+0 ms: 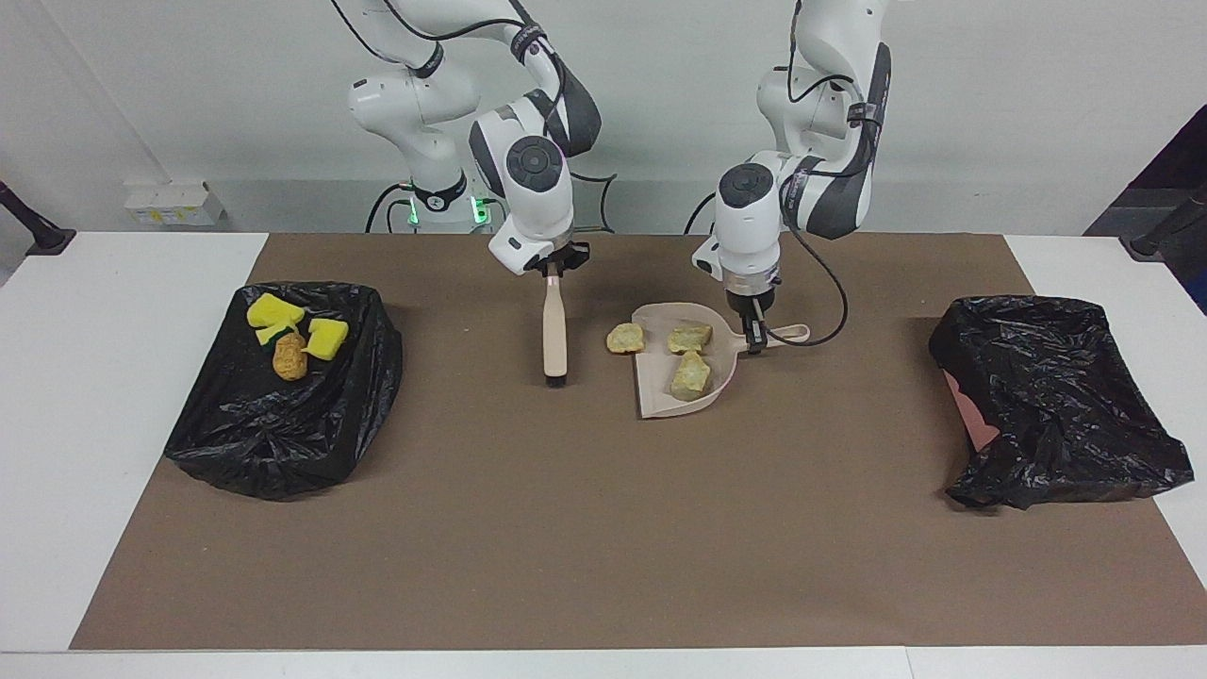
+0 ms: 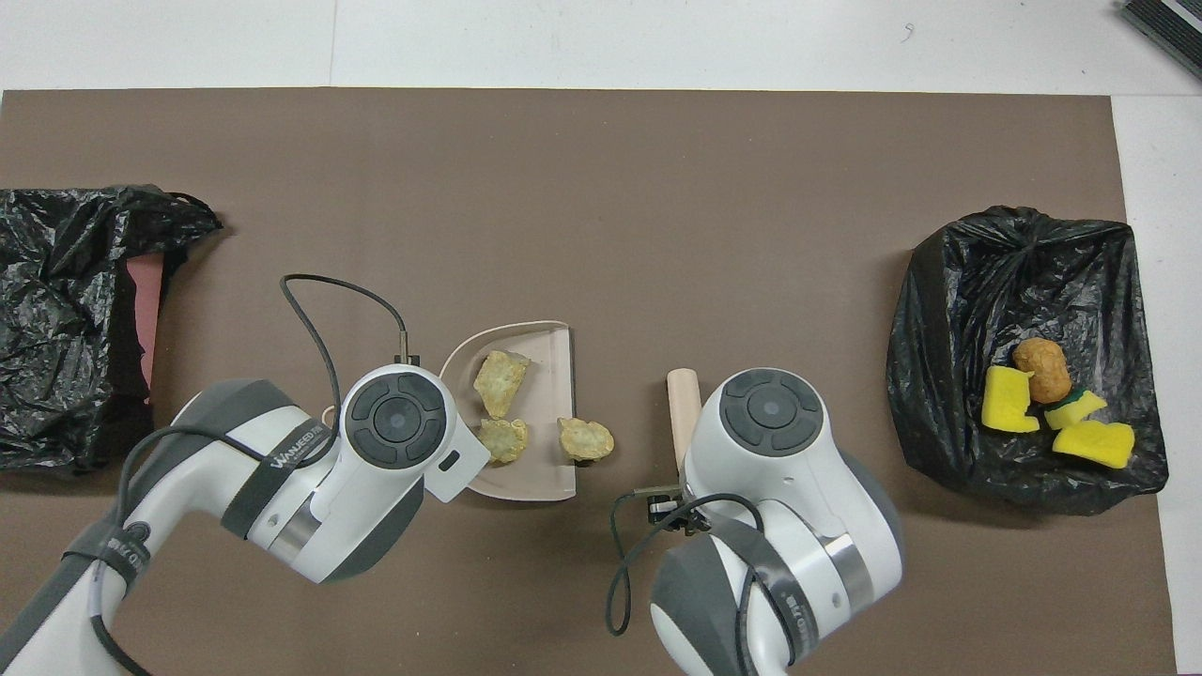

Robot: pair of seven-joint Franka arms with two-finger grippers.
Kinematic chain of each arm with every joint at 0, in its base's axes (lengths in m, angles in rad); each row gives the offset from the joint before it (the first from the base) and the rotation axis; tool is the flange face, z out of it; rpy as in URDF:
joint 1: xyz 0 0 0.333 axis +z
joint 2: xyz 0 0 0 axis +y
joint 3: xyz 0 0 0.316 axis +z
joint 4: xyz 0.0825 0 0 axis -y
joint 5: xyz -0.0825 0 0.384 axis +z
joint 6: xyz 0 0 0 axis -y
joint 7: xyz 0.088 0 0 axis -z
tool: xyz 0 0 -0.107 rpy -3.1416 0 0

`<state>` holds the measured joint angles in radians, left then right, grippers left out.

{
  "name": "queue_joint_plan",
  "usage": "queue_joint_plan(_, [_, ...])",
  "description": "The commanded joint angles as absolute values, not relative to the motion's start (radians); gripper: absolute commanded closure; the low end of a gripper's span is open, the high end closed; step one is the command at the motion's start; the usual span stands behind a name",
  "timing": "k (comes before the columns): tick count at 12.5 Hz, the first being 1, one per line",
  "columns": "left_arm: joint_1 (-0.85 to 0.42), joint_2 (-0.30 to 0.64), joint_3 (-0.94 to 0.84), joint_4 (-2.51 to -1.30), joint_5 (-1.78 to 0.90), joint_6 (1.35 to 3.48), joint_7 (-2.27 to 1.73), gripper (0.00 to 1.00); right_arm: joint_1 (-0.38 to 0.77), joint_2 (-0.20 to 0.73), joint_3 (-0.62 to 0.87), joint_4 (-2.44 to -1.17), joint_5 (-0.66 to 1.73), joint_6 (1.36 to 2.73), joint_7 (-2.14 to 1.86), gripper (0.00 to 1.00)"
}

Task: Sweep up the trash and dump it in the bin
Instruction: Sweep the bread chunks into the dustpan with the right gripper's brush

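White table (image 1: 57,396), brown mat (image 1: 585,528), pale wall (image 1: 189,85).

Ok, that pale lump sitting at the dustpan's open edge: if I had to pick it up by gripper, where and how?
Probably straight from above, fingers across its narrower width. The pale lump lies low at the open edge of the dustpan, and the right gripper, shut on the brush, is the closer.

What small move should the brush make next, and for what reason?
Probably the right gripper should bring the brush back toward the dustpan and push the third pale lump in. That lump sits at the pan's open edge, while two lumps already lie inside. The left gripper holds the pan's handle.
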<state>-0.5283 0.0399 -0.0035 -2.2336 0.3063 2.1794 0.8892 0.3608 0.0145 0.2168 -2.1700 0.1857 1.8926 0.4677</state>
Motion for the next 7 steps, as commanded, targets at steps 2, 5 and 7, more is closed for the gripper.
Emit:
queue_joint_plan(2, [-0.563,0.023,0.005,-2.229,0.36,2.112,0.836,1.0,0.446,0.083,0.225,-2.168,0.34,2.087,0.474,1.0])
queue_joint_plan(5, [-0.561,0.021,0.005,-2.229,0.365,2.112,0.836,1.0,0.511,0.11,0.225,-2.105,0.443,2.154,0.492,1.0])
queue_joint_plan(7, [-0.56,0.023,0.005,-2.23,0.365,2.125,0.836,1.0,0.525,0.115,0.224,-2.068,0.442,2.137,0.541,1.0])
